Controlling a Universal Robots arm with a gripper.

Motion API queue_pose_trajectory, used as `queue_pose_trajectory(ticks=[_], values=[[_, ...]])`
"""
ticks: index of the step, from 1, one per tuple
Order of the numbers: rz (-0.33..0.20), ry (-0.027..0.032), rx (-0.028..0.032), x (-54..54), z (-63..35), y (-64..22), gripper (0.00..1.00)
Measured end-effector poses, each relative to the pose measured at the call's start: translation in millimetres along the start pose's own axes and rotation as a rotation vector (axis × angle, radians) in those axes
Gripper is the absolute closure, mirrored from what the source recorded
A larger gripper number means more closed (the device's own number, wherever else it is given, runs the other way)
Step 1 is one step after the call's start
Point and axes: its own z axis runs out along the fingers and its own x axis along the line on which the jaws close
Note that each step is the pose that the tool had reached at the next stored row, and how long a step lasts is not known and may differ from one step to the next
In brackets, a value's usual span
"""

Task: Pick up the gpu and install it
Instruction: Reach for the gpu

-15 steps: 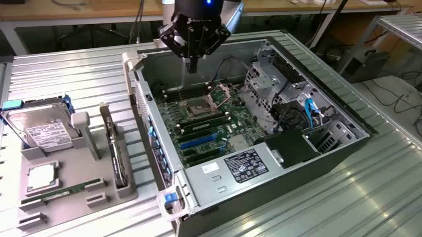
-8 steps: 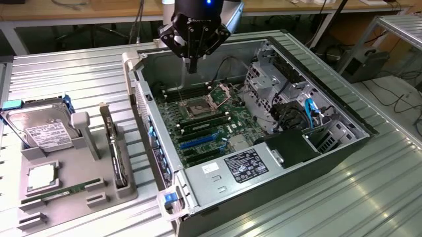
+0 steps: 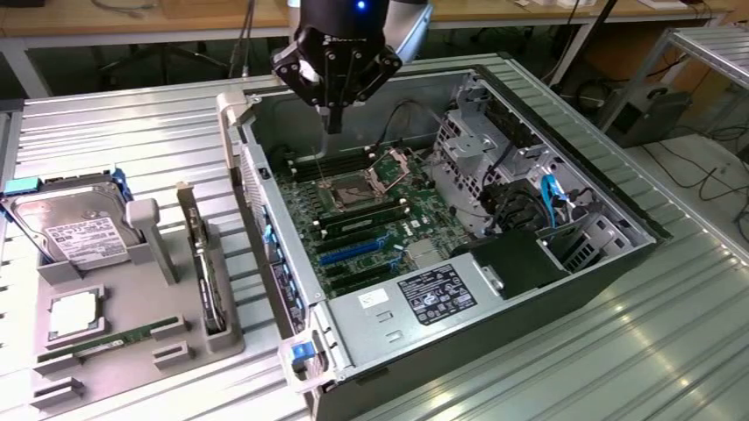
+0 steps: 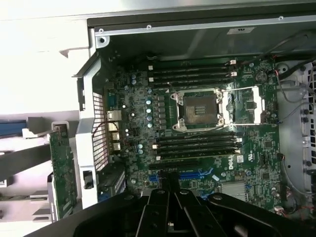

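The tool (image 3: 333, 121) is hanging clenched and empty over the motherboard (image 3: 363, 210) inside the open computer case (image 3: 562, 123). The gpu (image 3: 210, 281) is standing on its edge in the grey holder (image 3: 164, 307) on the tabletop (image 3: 117, 123), well apart from the tool.

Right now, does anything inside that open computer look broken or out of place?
Nothing looks damaged. The oddest sight is the processor socket: its frame is flipped open and it sits empty. The gpu stands in the grey tray beside the case.

Ribbed metal table (image 3: 117, 123), matt grey tray (image 3: 129, 360)
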Motion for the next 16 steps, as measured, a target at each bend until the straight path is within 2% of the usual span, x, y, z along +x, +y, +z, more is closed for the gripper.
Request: queue_pose_trajectory(ticks=[6,8,11,16], values=[[0.000,0.0000,0.0000,17.3,0.0,-8.7,0.89],[-0.001,-0.0001,-0.0002,27.7,0.5,-15.2,0.89],[0.000,-0.0001,-0.0001,37.0,0.9,-20.3,0.89],[0.000,-0.0001,0.0001,60.9,2.6,-28.2,0.89]])
